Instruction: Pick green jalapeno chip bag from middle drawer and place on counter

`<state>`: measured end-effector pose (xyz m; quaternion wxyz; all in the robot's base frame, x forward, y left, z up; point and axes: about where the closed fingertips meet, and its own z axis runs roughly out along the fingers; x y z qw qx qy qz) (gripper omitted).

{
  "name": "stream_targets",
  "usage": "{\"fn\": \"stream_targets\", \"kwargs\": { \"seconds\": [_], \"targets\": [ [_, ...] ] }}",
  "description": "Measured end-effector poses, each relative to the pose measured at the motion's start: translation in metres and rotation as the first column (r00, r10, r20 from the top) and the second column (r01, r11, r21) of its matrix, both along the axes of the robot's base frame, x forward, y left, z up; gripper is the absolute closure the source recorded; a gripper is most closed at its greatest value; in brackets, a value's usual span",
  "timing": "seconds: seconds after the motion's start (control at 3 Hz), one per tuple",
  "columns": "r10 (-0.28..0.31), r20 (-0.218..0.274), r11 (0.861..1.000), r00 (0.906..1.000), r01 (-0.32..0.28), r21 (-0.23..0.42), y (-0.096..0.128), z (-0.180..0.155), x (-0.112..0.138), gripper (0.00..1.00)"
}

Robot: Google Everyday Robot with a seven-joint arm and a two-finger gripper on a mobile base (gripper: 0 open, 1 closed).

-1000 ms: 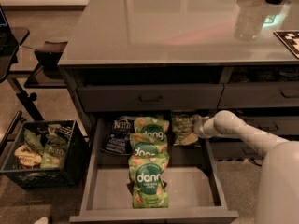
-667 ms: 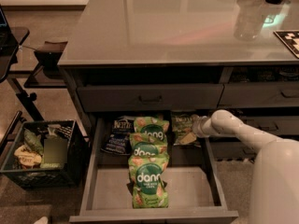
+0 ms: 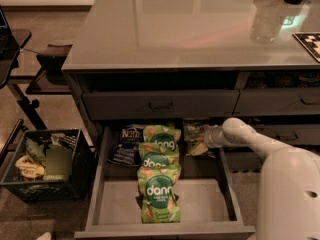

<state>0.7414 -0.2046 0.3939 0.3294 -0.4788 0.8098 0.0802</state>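
The middle drawer [image 3: 200, 201] is pulled open below the counter [image 3: 175, 29]. At its back right lies the dull-green jalapeno chip bag [image 3: 192, 132] with a pale patch. My gripper [image 3: 202, 141] reaches in from the right, low in the drawer, right at the bag's right side. My white arm [image 3: 250, 136] hides part of the bag. I cannot see whether the gripper touches the bag.
Three bright green "dang" bags [image 3: 159, 196] lie in a row down the drawer's middle. A dark Kettle bag [image 3: 127, 144] lies at the back left. A black basket [image 3: 45, 159] of snacks stands on the floor to the left. A checkered board [image 3: 310, 41] lies on the counter's right edge.
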Motion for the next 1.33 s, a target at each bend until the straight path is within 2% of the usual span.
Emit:
{"fn": "stream_targets", "kwargs": {
  "seconds": [0.67, 1.0, 1.33],
  "targets": [
    [0.008, -0.04, 1.0, 0.9992, -0.008, -0.001, 0.007, -0.021, 0.003, 0.15],
    [0.006, -0.056, 1.0, 0.9984, -0.006, 0.0, 0.009, -0.029, 0.003, 0.34],
    [0.006, -0.056, 1.0, 0.9984, -0.006, 0.0, 0.009, -0.029, 0.003, 0.57]
  ]
}}
